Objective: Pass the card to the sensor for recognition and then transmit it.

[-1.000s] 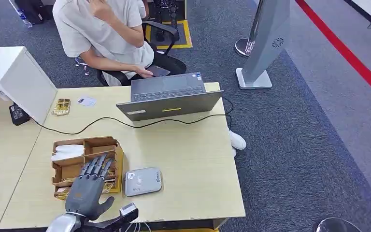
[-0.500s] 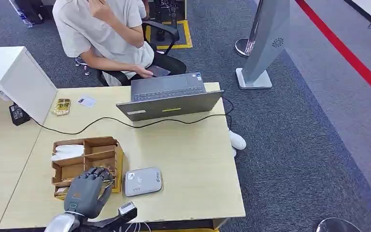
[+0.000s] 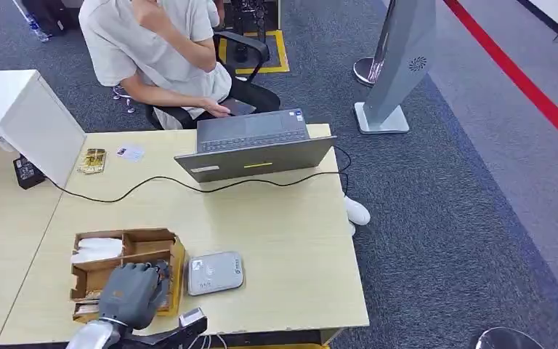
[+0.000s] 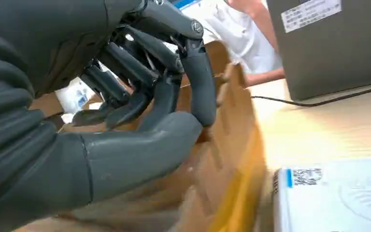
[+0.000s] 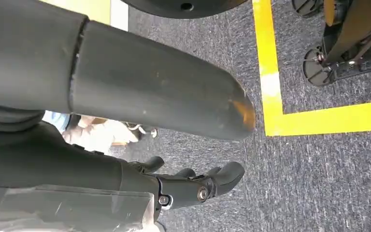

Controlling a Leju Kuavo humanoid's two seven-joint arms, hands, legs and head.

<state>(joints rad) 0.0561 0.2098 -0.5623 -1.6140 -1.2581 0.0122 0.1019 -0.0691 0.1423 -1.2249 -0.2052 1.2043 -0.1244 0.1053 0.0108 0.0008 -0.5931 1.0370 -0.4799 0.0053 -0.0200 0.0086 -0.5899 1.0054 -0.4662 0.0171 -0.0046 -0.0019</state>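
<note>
Fingers (image 4: pixel 193 77) of left hand (image 3: pixel 132 291) curl into cardboard organizer (image 3: pixel 134 243).

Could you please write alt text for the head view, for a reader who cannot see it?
The robot's left hand reaches with curled fingers into a brown cardboard organizer on a wooden desk, beside a grey card reader. A person sits behind a laptop.

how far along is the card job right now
Early. Nothing looks done: no card lies on the grey sensor pad. In hand: the left hand has its fingers curled down into the near end of the cardboard organiser, apparently fetching a card, though no card is clearly visible in its fingers. Left: lift a card out, present it to the sensor, then hand it over. The right hand hangs over the floor.
</note>
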